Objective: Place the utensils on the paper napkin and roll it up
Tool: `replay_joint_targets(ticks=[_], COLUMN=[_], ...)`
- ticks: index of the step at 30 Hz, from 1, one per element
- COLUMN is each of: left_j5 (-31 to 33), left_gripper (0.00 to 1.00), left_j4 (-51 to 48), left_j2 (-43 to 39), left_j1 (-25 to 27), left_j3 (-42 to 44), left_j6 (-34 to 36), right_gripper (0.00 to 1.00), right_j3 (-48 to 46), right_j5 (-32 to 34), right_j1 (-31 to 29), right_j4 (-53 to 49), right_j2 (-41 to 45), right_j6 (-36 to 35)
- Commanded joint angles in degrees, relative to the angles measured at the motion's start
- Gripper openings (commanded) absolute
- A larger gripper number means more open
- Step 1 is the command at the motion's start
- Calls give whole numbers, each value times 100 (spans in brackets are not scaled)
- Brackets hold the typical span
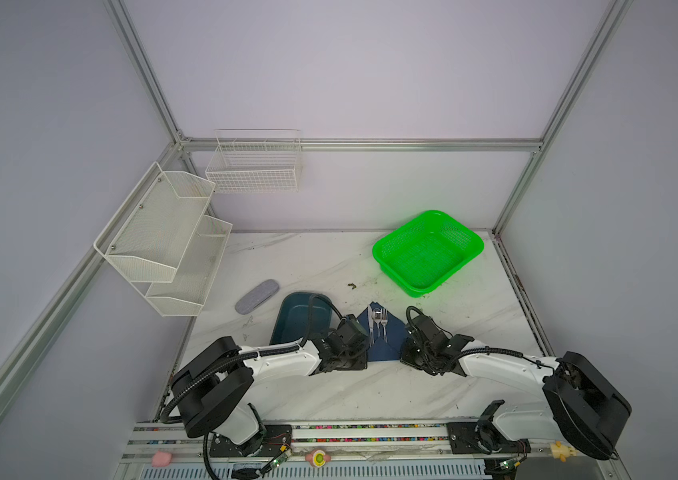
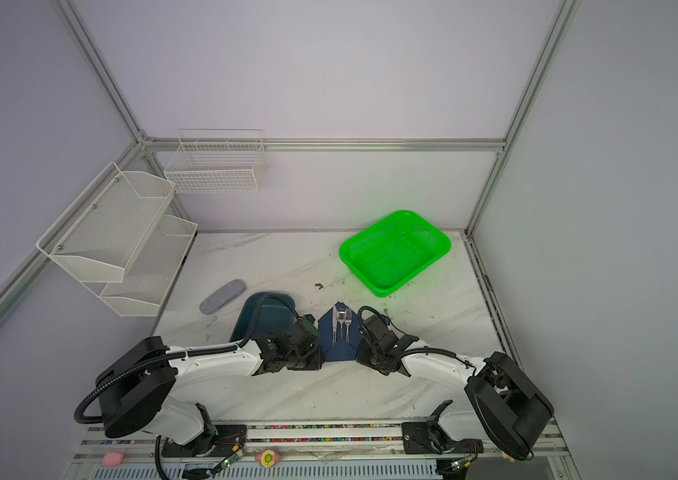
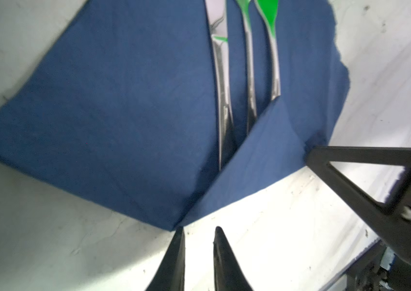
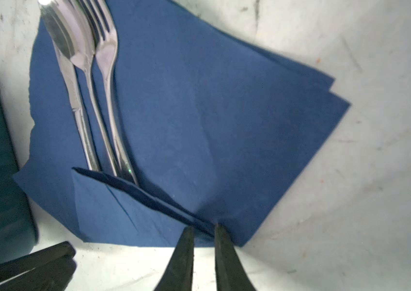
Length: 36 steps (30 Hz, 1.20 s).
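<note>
utensils (image 1: 377, 316) lie side by side on the napkin (image 1: 393, 332), mid tabletop (image 1: 370, 386), its near corner folded over their handles. my right gripper (image 4: 205, 228), barely parted, looks pinched on that fold. my left gripper (image 3: 199, 230) is slightly open and empty at the napkin's corner.

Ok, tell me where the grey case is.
In both top views the grey case lies at left, between the white shelf and the teal tray.

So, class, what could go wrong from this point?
The utensils are tucked into the napkin only at their handle ends; rolling may push them out.
The napkin looks ragged beside the knife; a pull could tear it.
The tray lies close; the left gripper might bump it.
</note>
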State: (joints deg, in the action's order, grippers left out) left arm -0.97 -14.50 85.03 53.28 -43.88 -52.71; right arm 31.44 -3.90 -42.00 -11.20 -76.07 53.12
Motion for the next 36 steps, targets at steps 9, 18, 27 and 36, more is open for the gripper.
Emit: replay_joint_targets(ticks=[9, 18, 27, 36], left_j5=[-984, -1253, -1048, -892], left_gripper=[18, 18, 16, 13], left_j4=[606, 711, 721, 678], left_j2=[487, 1178, 1477, 1703], left_j1=[-15, -15, 28, 32], left_j3=[-1101, -1528, -1593, -1730], left_j6=[349, 442, 497, 565], right_gripper=[21, 21, 21, 21], right_j3=[-4, -14, 14, 40], right_j5=[131, 142, 109, 83], right_j1=[34, 34, 36, 38], right_j4=[-271, -277, -260, -236], right_j2=[-92, -31, -13, 40], right_j6=[-78, -78, -151, -214])
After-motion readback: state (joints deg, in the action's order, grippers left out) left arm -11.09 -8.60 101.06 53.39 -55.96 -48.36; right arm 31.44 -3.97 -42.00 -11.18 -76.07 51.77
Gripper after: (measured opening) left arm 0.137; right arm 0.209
